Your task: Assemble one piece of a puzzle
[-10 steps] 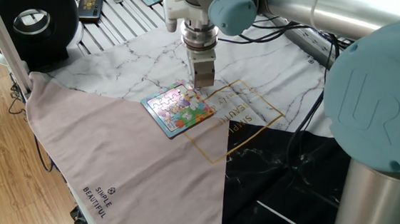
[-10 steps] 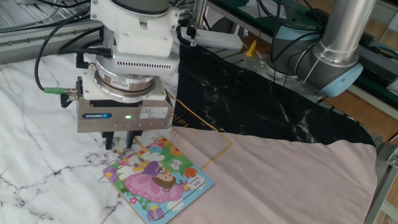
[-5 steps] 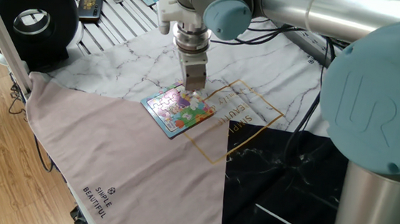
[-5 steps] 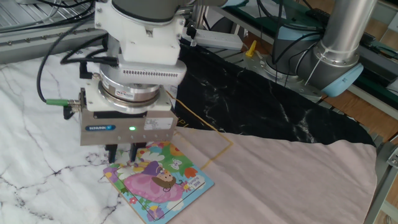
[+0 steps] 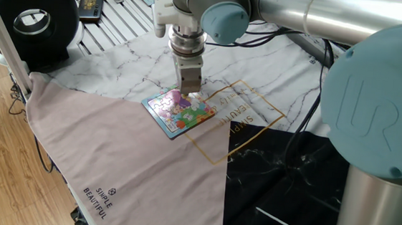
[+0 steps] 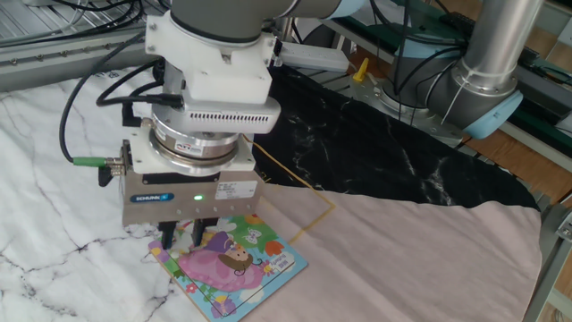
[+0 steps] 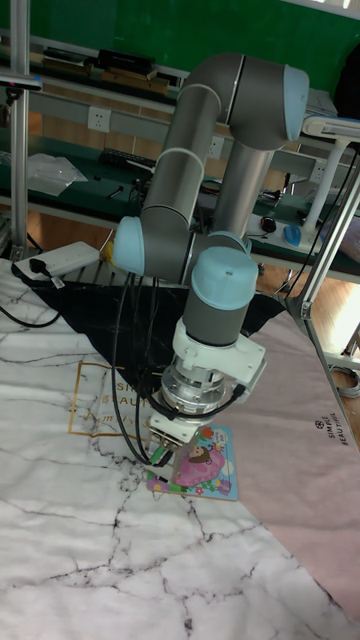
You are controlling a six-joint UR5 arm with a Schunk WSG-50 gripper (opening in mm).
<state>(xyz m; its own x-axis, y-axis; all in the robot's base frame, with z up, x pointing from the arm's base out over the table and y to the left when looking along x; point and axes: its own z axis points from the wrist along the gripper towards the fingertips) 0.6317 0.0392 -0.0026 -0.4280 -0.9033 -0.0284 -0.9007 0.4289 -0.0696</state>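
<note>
Blue-rimmed and bright with pinks and greens, the small square cartoon puzzle board [image 6: 230, 268] lies on the pale marble-patterned cloth [image 5: 262, 67], at the edge of the pinkish-grey fabric sheet [image 6: 429, 259]. The two-finger gripper [image 6: 184, 237] of the grey UR5 arm hangs directly over the board's far-left corner, its dark fingertips [image 6: 167, 234] nearly down on the picture. The tiny whitish-grey jigsaw piece cannot be made out in any view; it is probably between the fingers, but I cannot tell whether they are clamped on it or spread.

The risk from here is misalignment: if the piece is held slightly turned or off its gap, pressing down could jam it on the neighbouring pieces, or push the light board sideways on the cloth. Letting go too high could leave the piece lying proud of the picture.

Compared with a second ago, the gripper has slid from just beyond the board's far edge to over its corner and has come lower. The puzzle board itself has not shifted.
</note>
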